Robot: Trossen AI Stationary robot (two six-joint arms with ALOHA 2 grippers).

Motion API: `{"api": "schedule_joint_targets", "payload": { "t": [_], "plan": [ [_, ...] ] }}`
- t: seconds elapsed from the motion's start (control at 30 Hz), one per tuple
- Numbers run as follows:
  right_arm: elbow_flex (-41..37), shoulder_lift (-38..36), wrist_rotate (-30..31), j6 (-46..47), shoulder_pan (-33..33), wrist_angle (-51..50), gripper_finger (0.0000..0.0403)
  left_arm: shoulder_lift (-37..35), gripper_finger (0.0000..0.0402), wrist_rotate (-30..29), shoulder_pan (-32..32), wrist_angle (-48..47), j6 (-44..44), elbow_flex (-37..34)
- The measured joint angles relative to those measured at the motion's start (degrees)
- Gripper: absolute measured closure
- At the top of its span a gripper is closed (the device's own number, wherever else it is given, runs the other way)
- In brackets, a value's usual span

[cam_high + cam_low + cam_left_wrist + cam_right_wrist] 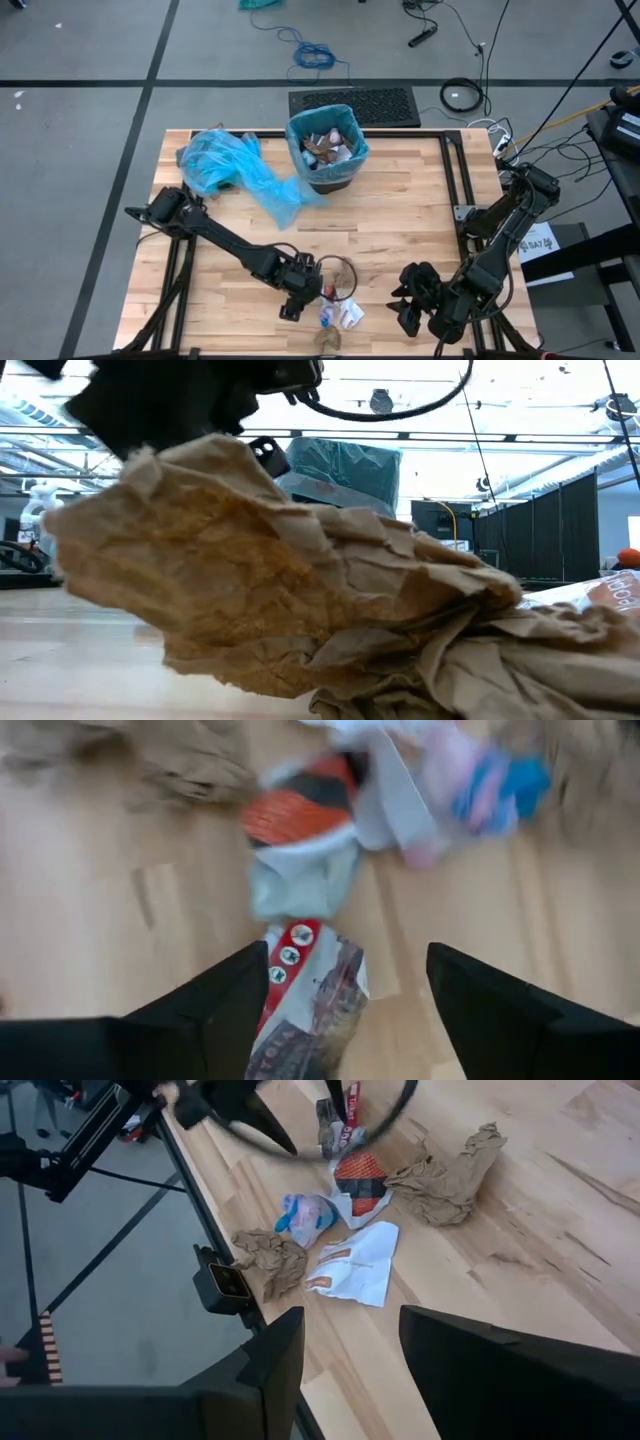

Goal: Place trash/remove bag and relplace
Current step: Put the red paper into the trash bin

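My bin is nearly full, yet scraps remain near me under my wide-open left gripper.

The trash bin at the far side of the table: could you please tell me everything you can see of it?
The trash bin stands upright near the far edge of the wooden table. It is dark, lined with a blue plastic bag folded over its rim, and holds crumpled scraps up to about the rim. A second loose blue bag lies crumpled beside it, its tail reaching the bin's base. Neither gripper is near it.
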Motion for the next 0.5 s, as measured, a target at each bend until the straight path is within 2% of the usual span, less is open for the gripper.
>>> {"api": "schedule_joint_targets", "payload": {
  "t": [0.17, 0.27, 0.4, 0.5],
  "plan": [
    [0.0, 0.0, 0.0, 0.3, 0.0, 0.4, 0.0245, 3.2, 0.0128, -1.6, -0.6, -1.4, 12.6, 0.0],
    [0.0, 0.0, 0.0, 0.3, 0.0, 0.7, 0.0245, 4.4, 0.0128, -3.8, -0.4, -1.3, 13.1, 0.0],
    [0.0, 0.0, 0.2, 0.4, 0.0, 0.8, 0.0245, 5.6, 0.013, -3.8, 0.2, -1.2, 13.2, 0.3],
    [0.0, 0.0, 1.1, 0.4, 0.0, 0.8, 0.0245, 6.2, 0.0154, -3.9, 0.1, -1.0, 13.0, 0.3]
  ]
}}
